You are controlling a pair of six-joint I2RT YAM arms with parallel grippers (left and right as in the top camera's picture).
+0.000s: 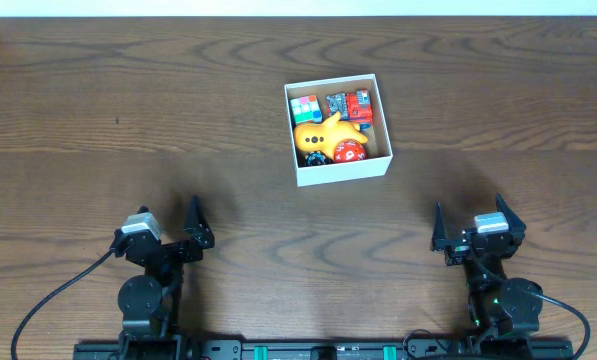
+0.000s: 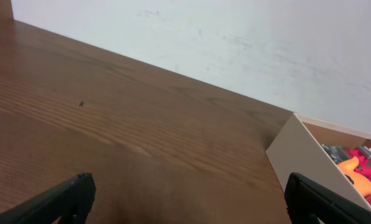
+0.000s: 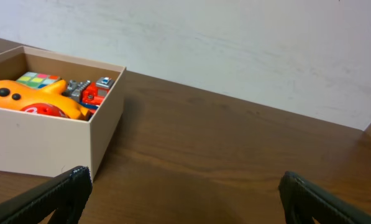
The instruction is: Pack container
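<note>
Seeing the container (image 1: 344, 172) flat on the wood table (image 1: 128, 100), open side up, white outside, tan inside. Already loaded with small toys.

Going by the container's own corners in the overhead view:
- multicolour cube (image 1: 303, 107) in the far-left corner
- red-and-blue blocky toys (image 1: 350, 105) in the far-right corner, close against the far wall
- yellow plastic toy (image 1: 323, 133) across the middle, with black dots on it per the right wrist view
- red round piece (image 1: 349, 152) with white marks by the near wall, just beside the yellow plastic toy
- something dark (image 1: 314, 158) toward the near-left corner, too small to identify

Putting the left gripper (image 1: 166, 228) well apart from the container, off its near-left side, over bare table. Reading its jaws as spread wide, gripping nothing. In the left wrist view, just black fingertips (image 2: 67, 198) at the bottom corners, with the container's side wall beyond them at the right edge.

Putting the right gripper (image 1: 472, 226) well apart from the container too, off its near-right side. Same reading there: wide-spread jaws, nothing but table between them. In the right wrist view, fingertips (image 3: 54, 196) at the bottom corners, with the container ahead and to the left, one corner toward the camera.

Pale wall (image 3: 247, 43) past the container's far side in both wrist views.
</note>
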